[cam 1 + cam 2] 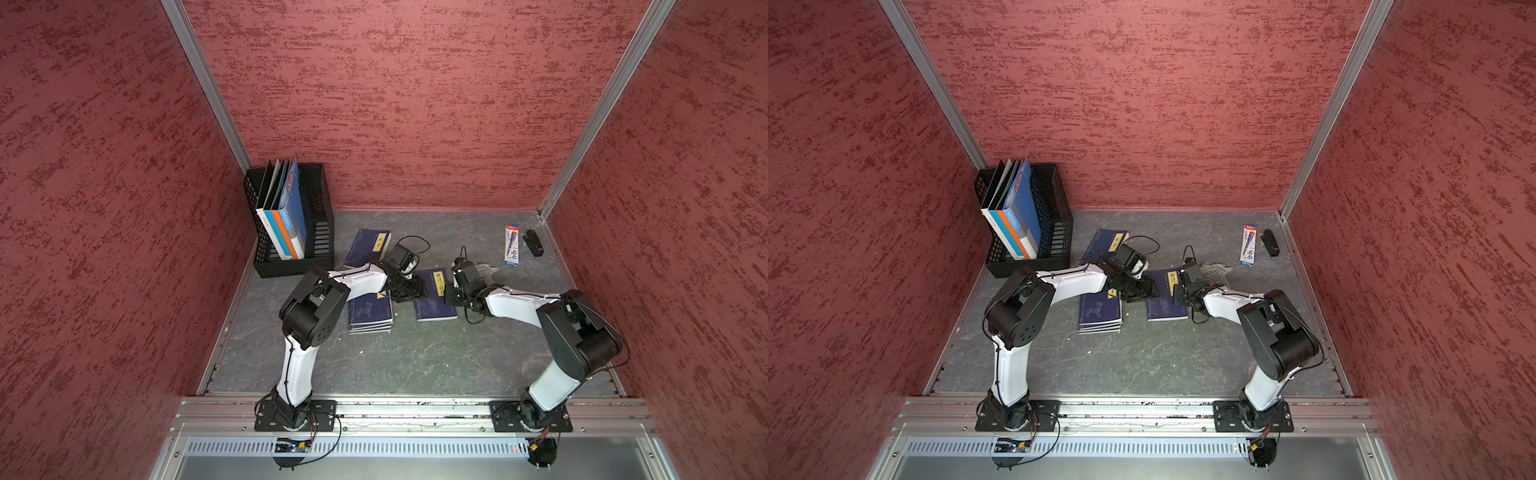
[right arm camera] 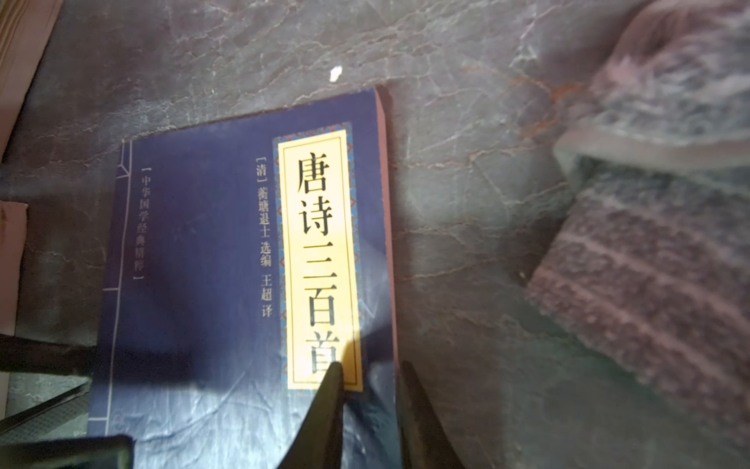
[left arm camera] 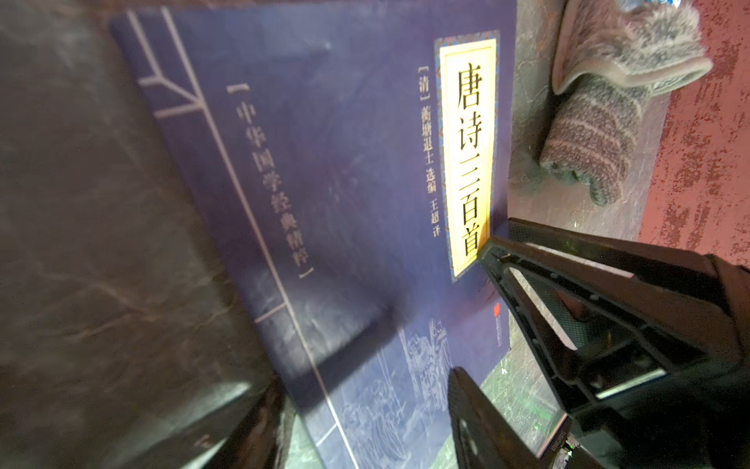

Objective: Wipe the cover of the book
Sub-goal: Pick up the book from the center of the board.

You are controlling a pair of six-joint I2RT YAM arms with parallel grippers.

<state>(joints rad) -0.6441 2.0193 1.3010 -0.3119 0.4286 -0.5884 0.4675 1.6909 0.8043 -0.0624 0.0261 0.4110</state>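
Right gripper (image 2: 371, 377) sits closest in its wrist view. Its fingers are near together with a thin gap, straddling the book's (image 2: 203, 284) open-side edge: one tip over the yellow title label, the other just off the cover above the table (image 2: 466, 203). Can't tell if it pinches the cover or only rests there. Left gripper (image 3: 365, 385) is part open, low over the book's spine side; contact unclear, view blurred. Book lies flat, cover up, mid-table between both arms, near a stack (image 1: 370, 311) of similar books but apart from it. Cloth (image 2: 649, 264) lies crumpled on the table just beside the book, on the right arm's side, held by neither gripper. Judgement: setup stage, no wiping yet, book being squared or pinned. To do it well, left should press flat on a corner by the spine so the book can't slide. Right should leave the edge, reach the cloth and take a thick fold, not a single hem. Then drag the cloth flat across the cover, away from the pinned corner. Risk: thin paperback skids, or the cover lifts if its edge gets caught.
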